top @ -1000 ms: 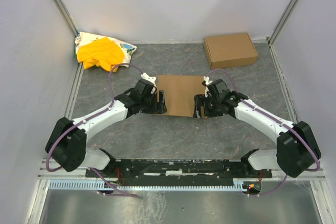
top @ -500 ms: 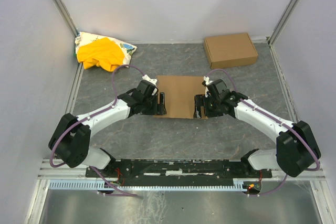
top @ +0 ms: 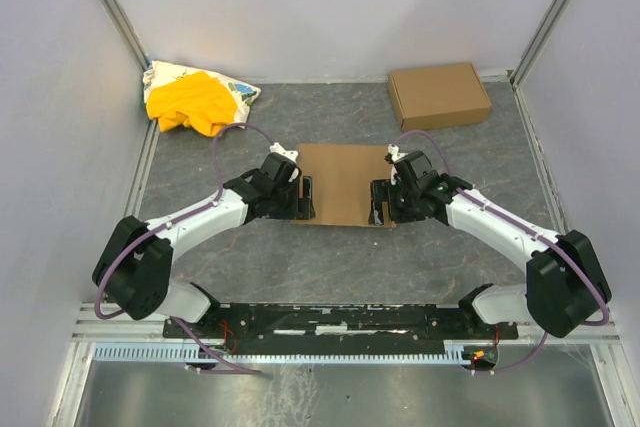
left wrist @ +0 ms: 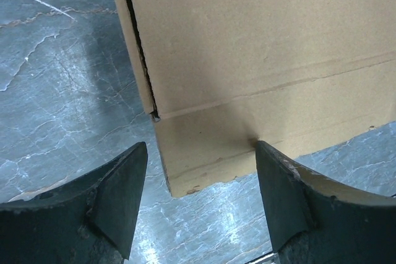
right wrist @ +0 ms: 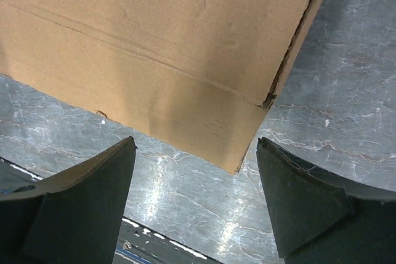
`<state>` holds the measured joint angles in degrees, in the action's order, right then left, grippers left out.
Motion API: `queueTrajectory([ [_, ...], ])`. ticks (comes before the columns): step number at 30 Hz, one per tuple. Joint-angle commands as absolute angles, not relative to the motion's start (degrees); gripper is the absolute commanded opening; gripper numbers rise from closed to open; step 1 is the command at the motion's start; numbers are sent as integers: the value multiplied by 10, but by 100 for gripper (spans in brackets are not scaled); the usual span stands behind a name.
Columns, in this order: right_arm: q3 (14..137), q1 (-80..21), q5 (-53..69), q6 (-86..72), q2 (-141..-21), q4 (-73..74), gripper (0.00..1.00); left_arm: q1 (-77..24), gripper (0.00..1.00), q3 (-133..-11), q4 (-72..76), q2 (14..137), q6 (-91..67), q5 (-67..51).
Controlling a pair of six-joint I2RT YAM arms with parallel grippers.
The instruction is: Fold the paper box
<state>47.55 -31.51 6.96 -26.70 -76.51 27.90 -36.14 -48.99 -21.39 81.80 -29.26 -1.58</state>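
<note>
a yellow-and-white cloth heap (top: 195, 99) sits in the far left corner of the grey marbled surface (top: 300, 257); a closed, ready-made cardboard box (top: 439, 95) lies in the far right corner; both are well apart from the arms and nothing lies between them and the work in the middle; pale walls close in the far side and both flanks; a purple cable loops above each wrist.

the paper box (top: 343, 179) lies flat in the middle of the surface, between the two wrists; the left arm (top: 200, 219) reaches in to its near left corner and the right arm (top: 500, 222) to its near right corner.

left wrist view: the left jaws stand wide apart, with the near corner of the paper box (left wrist: 260, 47) lying in the gap; a dark slit runs along a narrow side strip and a crease crosses the sheet just above the corner; one of the fingers (left wrist: 117, 196) stands off the cardboard over bare surface (left wrist: 55, 91); the tip of the other meets the sheet's near edge, though whether it truly touches cannot be told; nothing is clamped.

right wrist view: the right jaws are likewise wide apart, astride the other near corner of the paper box (right wrist: 154, 35), which shows the same slit and crease; both fingers (right wrist: 93, 196) sit clear of the cardboard over the surface (right wrist: 346, 109); nothing is held.
</note>
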Motion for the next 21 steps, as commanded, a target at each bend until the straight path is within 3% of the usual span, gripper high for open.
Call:
queueTrajectory([
  [1,474,-318,38,-258,-744,281,87,-365,77,-487,-228,790,-278,4],
  [21,446,-318,20,-252,-776,248,68,-365,72,-435,-161,784,-303,67],
])
